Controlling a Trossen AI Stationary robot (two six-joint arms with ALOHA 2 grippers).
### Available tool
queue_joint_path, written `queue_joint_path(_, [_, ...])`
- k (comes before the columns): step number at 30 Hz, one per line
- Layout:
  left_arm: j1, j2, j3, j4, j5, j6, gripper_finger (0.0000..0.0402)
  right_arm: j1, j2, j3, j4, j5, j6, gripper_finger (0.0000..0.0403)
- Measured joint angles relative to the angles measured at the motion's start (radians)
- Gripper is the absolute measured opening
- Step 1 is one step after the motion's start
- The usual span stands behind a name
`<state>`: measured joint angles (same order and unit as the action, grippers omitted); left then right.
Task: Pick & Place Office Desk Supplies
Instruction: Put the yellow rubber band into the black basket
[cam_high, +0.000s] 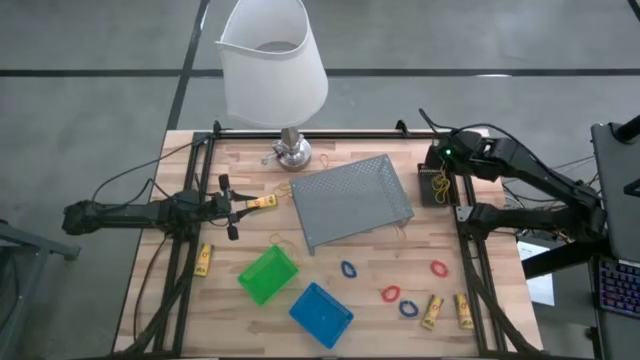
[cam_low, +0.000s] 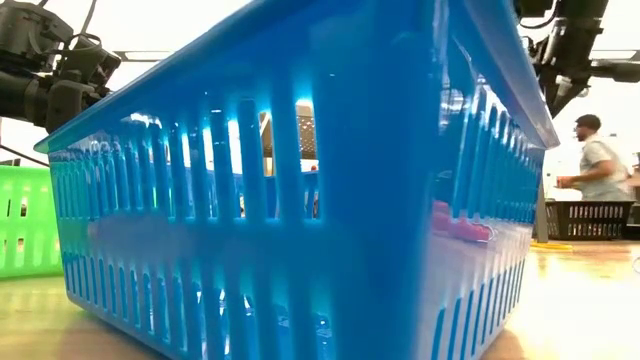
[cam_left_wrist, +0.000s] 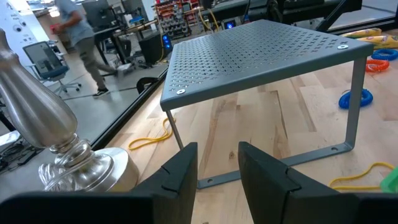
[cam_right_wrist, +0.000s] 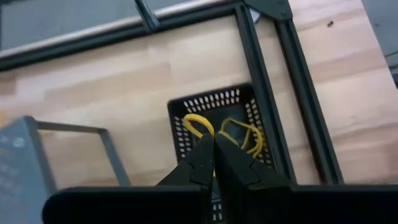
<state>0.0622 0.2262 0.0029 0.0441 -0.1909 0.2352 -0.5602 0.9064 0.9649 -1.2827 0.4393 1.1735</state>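
Note:
My right gripper (cam_right_wrist: 213, 150) is shut and hovers over the black bin (cam_right_wrist: 221, 134) at the table's far right (cam_high: 435, 186), with a yellow rubber band between its fingers. Yellow rubber bands (cam_right_wrist: 239, 135) lie in that bin. My left gripper (cam_left_wrist: 217, 167) stands open at the table's left (cam_high: 236, 205), pointing at the grey mesh tray (cam_left_wrist: 267, 56). A yellow stick (cam_high: 262, 203) lies on the table just ahead of its fingers. More yellow sticks (cam_high: 432, 312), red loops (cam_high: 438, 268) and blue loops (cam_high: 348, 269) lie on the near right. The green bin (cam_high: 268, 274) and blue bin (cam_high: 320, 313) stand near the front.
The white-shaded lamp (cam_high: 275, 60) stands at the far edge, its metal base (cam_left_wrist: 68, 155) close to my left gripper. Loose rubber bands (cam_high: 283, 188) lie by the tray. Another yellow stick (cam_high: 203, 260) lies at the left. A person (cam_low: 598, 160) stands beyond the table.

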Motion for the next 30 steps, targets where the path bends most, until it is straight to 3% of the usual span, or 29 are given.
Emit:
queue_joint_path(10, [0.0,0.0,0.0,0.0,0.0,0.0,0.0118,0.0,0.082,-0.157,0.038,-0.081,0.092,0.0008])
queue_joint_path(30, [0.0,0.0,0.0,0.0,0.0,0.0,0.0118,-0.001,0.203,-0.348,0.278,-0.097,0.227,0.0008])
